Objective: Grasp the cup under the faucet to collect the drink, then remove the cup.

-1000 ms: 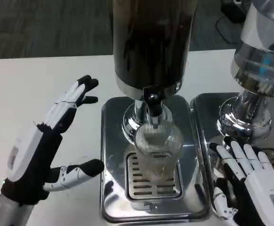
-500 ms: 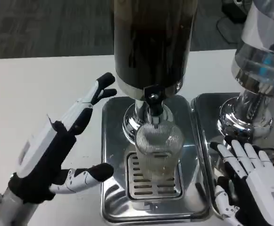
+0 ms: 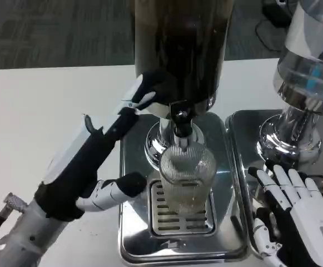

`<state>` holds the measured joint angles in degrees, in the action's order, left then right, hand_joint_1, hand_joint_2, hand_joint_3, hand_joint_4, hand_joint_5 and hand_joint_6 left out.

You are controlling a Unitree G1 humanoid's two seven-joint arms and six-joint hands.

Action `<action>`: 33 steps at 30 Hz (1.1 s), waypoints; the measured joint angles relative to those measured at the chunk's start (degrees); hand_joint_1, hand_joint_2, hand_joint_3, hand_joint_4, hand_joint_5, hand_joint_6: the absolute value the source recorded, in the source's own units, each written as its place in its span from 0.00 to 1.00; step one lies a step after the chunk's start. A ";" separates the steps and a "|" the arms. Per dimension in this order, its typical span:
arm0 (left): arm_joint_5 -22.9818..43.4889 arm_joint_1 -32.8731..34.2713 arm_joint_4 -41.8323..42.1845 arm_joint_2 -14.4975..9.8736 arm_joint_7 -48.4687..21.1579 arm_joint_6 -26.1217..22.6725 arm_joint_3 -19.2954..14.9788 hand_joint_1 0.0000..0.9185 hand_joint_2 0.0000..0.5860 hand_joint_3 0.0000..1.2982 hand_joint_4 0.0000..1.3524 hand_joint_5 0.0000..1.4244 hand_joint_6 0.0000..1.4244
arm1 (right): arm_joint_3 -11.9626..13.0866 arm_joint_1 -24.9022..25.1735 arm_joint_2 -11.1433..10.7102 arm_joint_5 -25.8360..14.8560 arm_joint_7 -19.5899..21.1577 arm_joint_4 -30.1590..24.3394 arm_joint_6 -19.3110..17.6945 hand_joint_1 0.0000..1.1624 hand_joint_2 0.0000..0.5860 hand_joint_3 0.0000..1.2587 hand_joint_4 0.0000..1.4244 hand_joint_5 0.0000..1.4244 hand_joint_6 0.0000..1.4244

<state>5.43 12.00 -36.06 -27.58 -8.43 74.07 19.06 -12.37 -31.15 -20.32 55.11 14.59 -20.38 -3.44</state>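
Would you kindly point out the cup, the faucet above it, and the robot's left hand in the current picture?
cup (image 3: 187, 178): head view, on its ribbed clear side wall.
faucet (image 3: 179, 117): head view, on the black tap knob under the dark tank.
left hand (image 3: 94, 161): head view, on the black middle of the hand.

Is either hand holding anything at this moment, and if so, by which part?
Nothing is held. The left hand is open beside the ribbed cup, short of it; the right hand lies open on the neighbouring tray.

You see a clear ribbed cup (image 3: 186, 177) standing upright on the drip grate (image 3: 179, 217), right under the black faucet (image 3: 179, 118) of the dark drink tank (image 3: 180, 44).
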 measured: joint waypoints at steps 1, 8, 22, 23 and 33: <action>1.14 0.03 0.28 0.39 -1.76 -0.53 0.13 0.00 0.25 0.01 0.00 0.11 0.09 | -0.03 -0.01 0.00 0.01 0.01 0.01 0.00 0.00 0.99 0.08 0.00 0.00 0.00; 4.03 1.77 0.90 2.29 -10.18 -2.83 -0.75 0.00 0.25 0.05 0.00 0.12 0.09 | -0.04 -0.46 0.53 0.00 0.48 0.10 0.00 0.00 0.99 0.08 0.00 0.00 0.00; 2.69 2.05 2.31 3.56 -15.86 -3.07 -7.58 0.00 0.25 0.22 0.05 0.23 0.17 | -0.41 -0.59 1.69 0.85 1.04 0.35 0.01 0.00 0.99 0.08 0.00 0.00 0.00; 2.18 1.93 2.47 3.41 -15.87 -2.77 -8.03 0.00 0.25 0.23 0.06 0.23 0.17 | -0.41 -0.59 1.74 0.85 1.04 0.35 0.01 0.00 0.99 0.08 0.00 0.00 0.00; -6.27 2.17 3.13 2.59 -14.34 0.45 -12.38 0.00 0.29 0.26 0.08 0.24 0.18 | -0.42 -0.59 1.86 0.85 1.04 0.39 0.01 0.00 0.99 0.08 0.00 0.00 0.00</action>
<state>-0.84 14.18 -32.93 -24.99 -22.77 74.52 6.67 -12.79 -31.74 -18.46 55.96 15.62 -20.00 -3.43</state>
